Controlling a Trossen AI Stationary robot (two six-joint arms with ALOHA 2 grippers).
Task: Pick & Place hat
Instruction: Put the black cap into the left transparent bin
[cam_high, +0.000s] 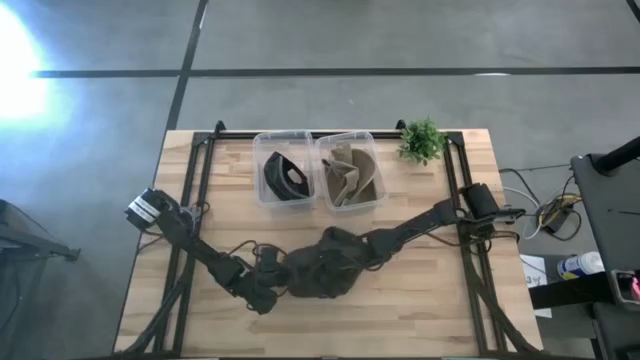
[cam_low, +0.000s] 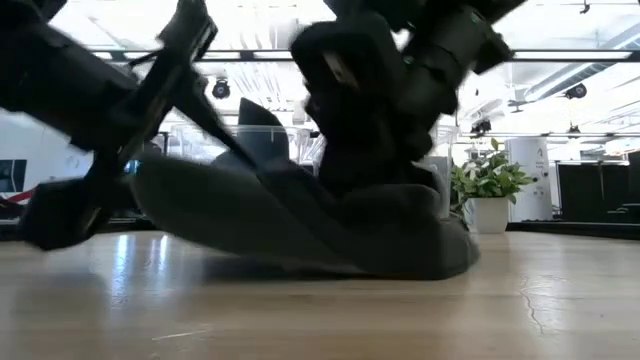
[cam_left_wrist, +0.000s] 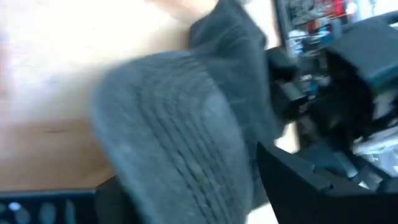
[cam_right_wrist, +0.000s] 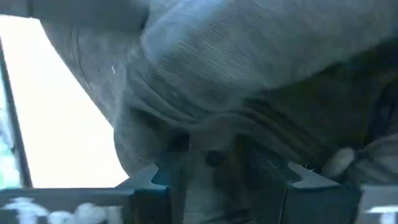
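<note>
A dark grey cap (cam_high: 325, 268) lies on the table's near middle, resting on its underside (cam_low: 330, 255) with the brim pointing toward the table's left. My right gripper (cam_high: 338, 252) comes from the right and stands over the crown, shut on its cloth. My left gripper (cam_high: 270, 292) reaches in from the left at the brim (cam_left_wrist: 174, 149). It is open, with a finger on either side of the brim. In the low view the left gripper (cam_low: 110, 185) sits low beside the brim edge. My right gripper (cam_right_wrist: 224, 180) pinches a bunched fold of the crown's cloth (cam_right_wrist: 205, 124) between its two fingers, coming from above and slanting in from the table's right. The rest of the cap stays on the table. My left gripper (cam_left_wrist: 205, 199) has the brim between its fingers; whether they touch it, I cannot tell.
Two clear bins stand at the far edge: the left bin (cam_high: 262, 170) holds a black hat (cam_high: 285, 177), the right bin (cam_high: 376, 165) a tan hat (cam_high: 350, 175). A small potted plant (cam_high: 421, 140) is at the far right. Bare wood lies near and right.
</note>
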